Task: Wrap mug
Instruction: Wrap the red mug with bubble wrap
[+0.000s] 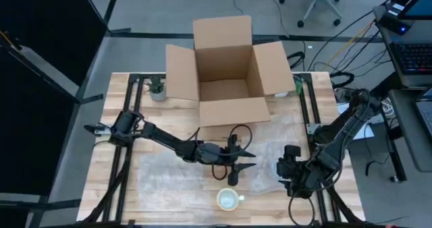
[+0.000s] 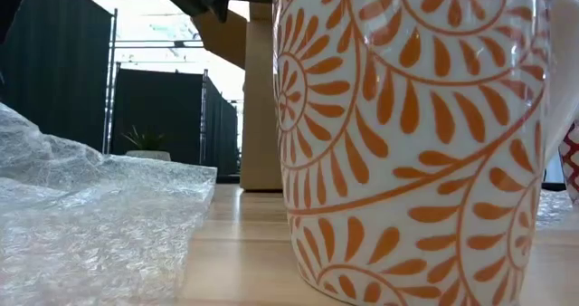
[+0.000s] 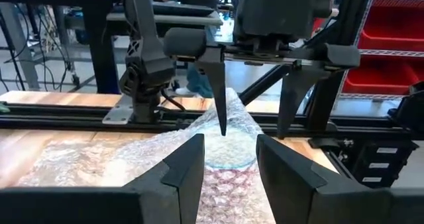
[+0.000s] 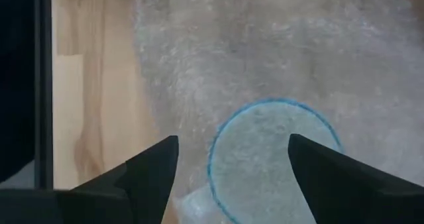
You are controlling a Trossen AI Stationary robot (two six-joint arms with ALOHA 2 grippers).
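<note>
Cardboard box (image 1: 226,66) stands open at upper centre of the high view. Below it, bubble wrap (image 1: 175,171) covers the table's middle. The mug (image 1: 229,200) sits at bottom centre, just off the wrap. Left gripper (image 1: 237,166), released, hovers just behind the mug; right gripper (image 1: 287,174), also spread, waits lower right over a blue-rimmed disc (image 4: 275,161). I'd set the mug onto the wrap before folding.

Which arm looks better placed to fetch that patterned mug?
Probably the left: the left gripper, open, hangs just behind the mug. The right gripper, also open, sits farther aside, over a blue-rimmed round thing under the bubble wrap.
</note>
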